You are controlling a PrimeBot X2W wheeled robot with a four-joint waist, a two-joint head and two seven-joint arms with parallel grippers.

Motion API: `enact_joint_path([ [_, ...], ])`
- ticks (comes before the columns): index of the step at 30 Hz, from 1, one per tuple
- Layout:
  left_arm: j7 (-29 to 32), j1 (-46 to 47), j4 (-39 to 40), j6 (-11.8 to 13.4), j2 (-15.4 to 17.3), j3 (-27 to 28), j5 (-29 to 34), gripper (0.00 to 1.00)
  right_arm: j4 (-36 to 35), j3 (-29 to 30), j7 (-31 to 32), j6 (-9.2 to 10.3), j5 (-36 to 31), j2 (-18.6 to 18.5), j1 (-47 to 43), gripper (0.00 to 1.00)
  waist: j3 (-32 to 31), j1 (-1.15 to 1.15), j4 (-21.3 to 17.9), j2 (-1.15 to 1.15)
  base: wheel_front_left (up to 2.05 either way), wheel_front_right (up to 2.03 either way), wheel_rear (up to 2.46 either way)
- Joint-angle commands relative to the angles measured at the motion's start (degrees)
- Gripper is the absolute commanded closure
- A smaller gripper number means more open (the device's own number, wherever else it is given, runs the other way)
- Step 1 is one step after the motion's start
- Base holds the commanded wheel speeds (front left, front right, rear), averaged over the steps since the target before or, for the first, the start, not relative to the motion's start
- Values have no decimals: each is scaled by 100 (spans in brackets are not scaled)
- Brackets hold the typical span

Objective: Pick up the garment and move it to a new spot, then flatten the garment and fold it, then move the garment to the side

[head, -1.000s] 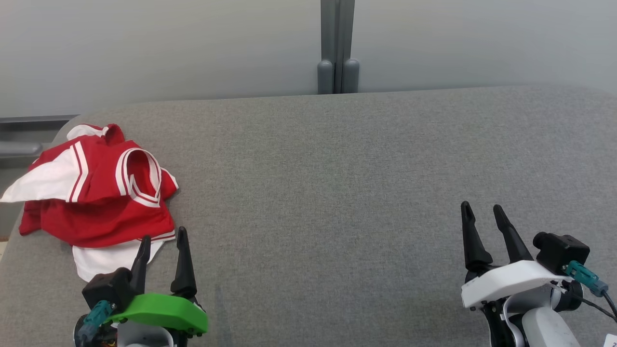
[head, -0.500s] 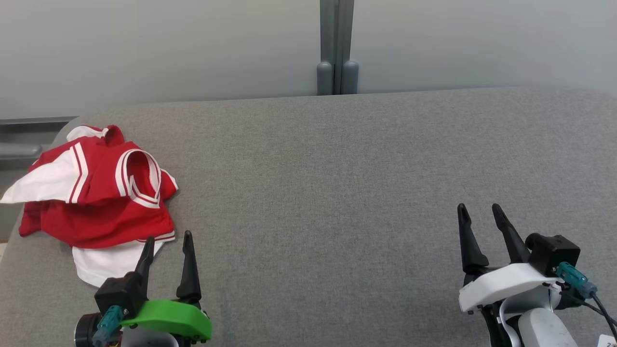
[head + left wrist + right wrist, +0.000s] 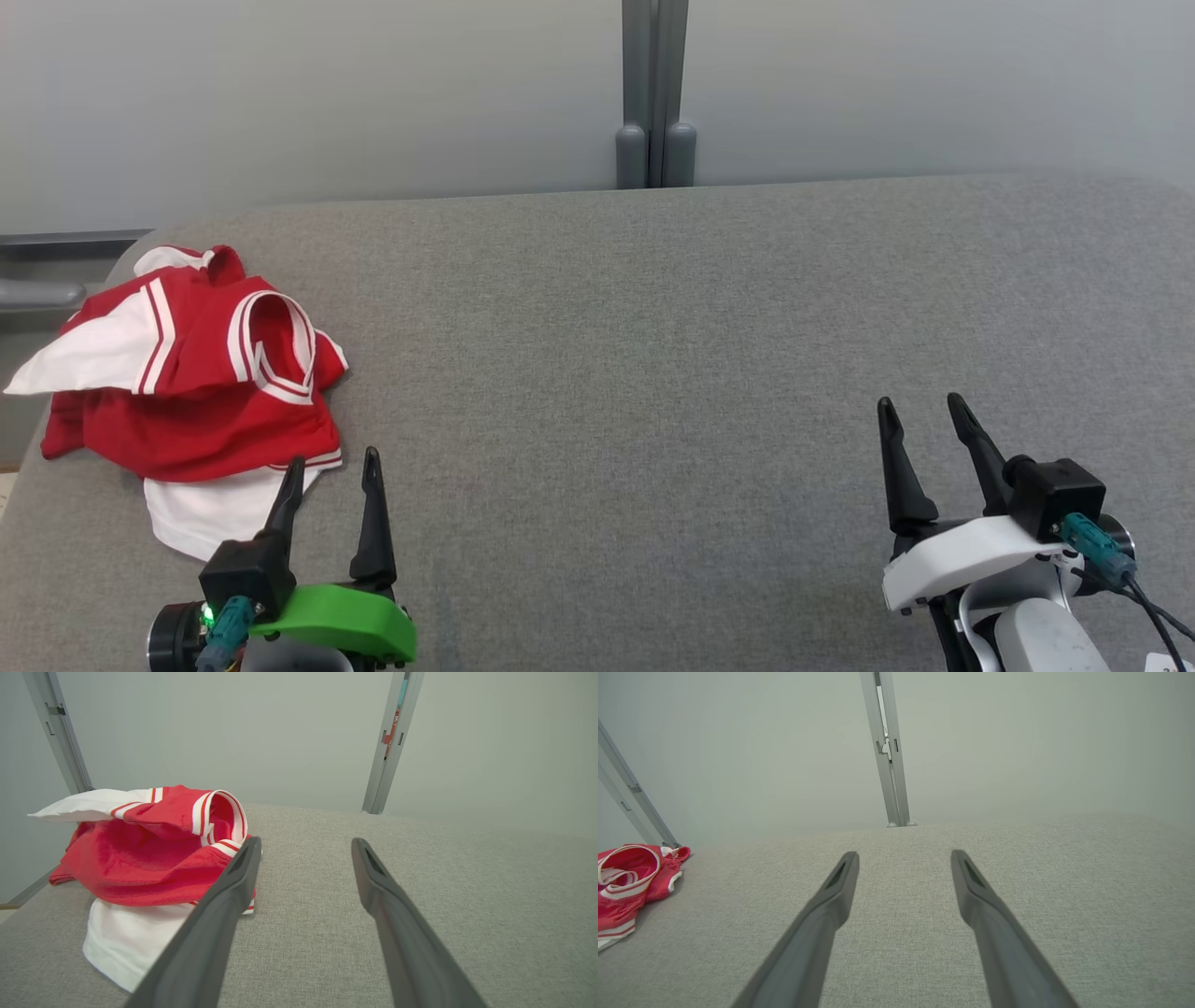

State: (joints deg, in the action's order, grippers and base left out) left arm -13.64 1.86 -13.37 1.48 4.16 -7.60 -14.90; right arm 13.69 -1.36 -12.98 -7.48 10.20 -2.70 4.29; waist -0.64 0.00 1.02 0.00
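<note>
Head view: garment (image 3: 187, 411) sits just far-left of your left gripper (image 3: 334, 455), jaws wide, empty; right gripper (image 3: 919, 399) also wide, well apart. Use left.

The left edge of the right wrist view is cutting off most of the red and white garment (image 3: 626, 877). In the left wrist view, one finger (image 3: 210, 924) of the left gripper (image 3: 306, 842) is covering part of its hem, and its red folds are hiding only part of the white layer beneath.
</note>
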Motion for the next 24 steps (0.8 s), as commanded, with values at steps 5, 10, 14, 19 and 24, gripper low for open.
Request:
enact_joint_path([
  [5,-87,-38,-33,24,-17,-57,210,0,17,-35,-97,-2,-245,-28,-11,0,-11,0,18,0,0,0,0],
  [10,-138,-65,-42,56,-18,-98,389,0,39,-61,-154,-1,-423,-30,0,0,-16,0,28,0,0,0,0],
  [14,-160,-85,-44,70,-19,-105,433,0,49,-73,-177,-1,-507,-30,0,0,-19,0,26,0,0,0,0],
  [19,-160,-87,-32,64,-21,-94,390,0,-7,-83,-170,-1,-472,-29,-44,0,-3,0,15,0,0,0,0],
  [24,-160,-68,-48,61,-23,-110,371,0,-18,-71,-171,-1,-481,-29,-48,0,4,0,31,0,0,0,0],
])
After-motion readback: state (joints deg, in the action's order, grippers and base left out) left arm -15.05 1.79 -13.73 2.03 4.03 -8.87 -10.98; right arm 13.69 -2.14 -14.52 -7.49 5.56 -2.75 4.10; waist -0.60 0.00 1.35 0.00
